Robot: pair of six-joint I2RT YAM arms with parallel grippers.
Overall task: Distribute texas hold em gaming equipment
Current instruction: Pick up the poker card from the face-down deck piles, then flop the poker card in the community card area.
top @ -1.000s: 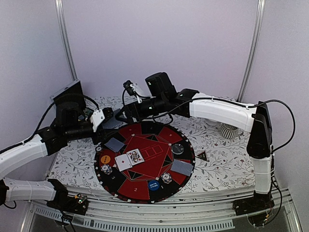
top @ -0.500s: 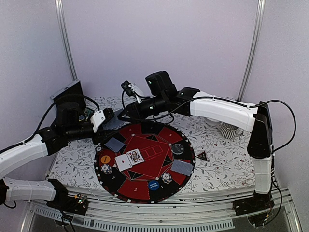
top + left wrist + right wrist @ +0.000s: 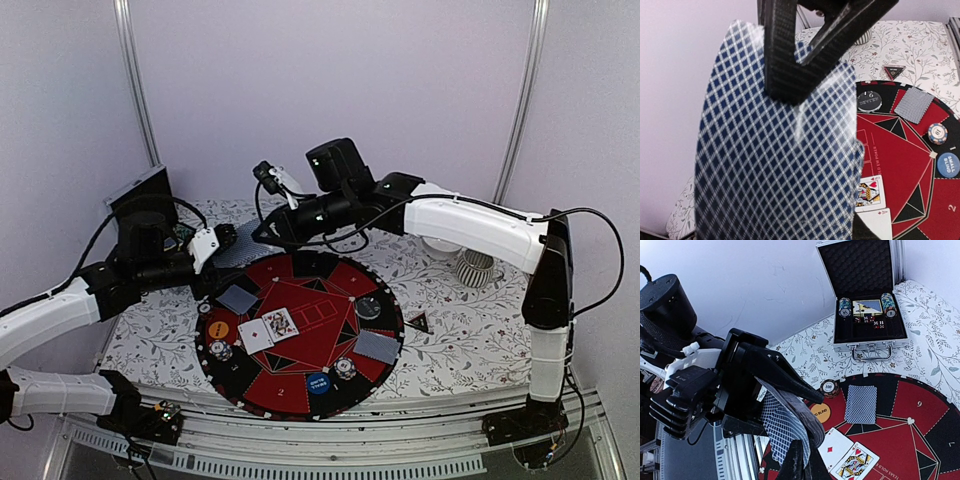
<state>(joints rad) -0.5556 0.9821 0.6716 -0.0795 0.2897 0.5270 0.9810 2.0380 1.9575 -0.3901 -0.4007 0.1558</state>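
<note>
A pack of thin playing cards with blue-and-white checked backs (image 3: 775, 165) is held up off the table, by the far-left rim of the round red-and-black poker mat (image 3: 310, 350). It is clamped there by the left gripper (image 3: 222, 245). The right gripper (image 3: 790, 92) is pressed together on the pack's upper edge — how many cards are caught between its fingers cannot be told.

The cards are judged light, slick and springy. The bowed back seen from the left wrist suggests that they bend readily and slide over one another. A hold near one edge, with a draw along the card's own plane, is judged safest — a sideways tug could drag neighbouring cards out.

A face-down card (image 3: 237, 298) at the mat's left, another face-down card (image 3: 377, 346) at its right, and a face-up pair (image 3: 268, 328) are already laid on the mat.
</note>
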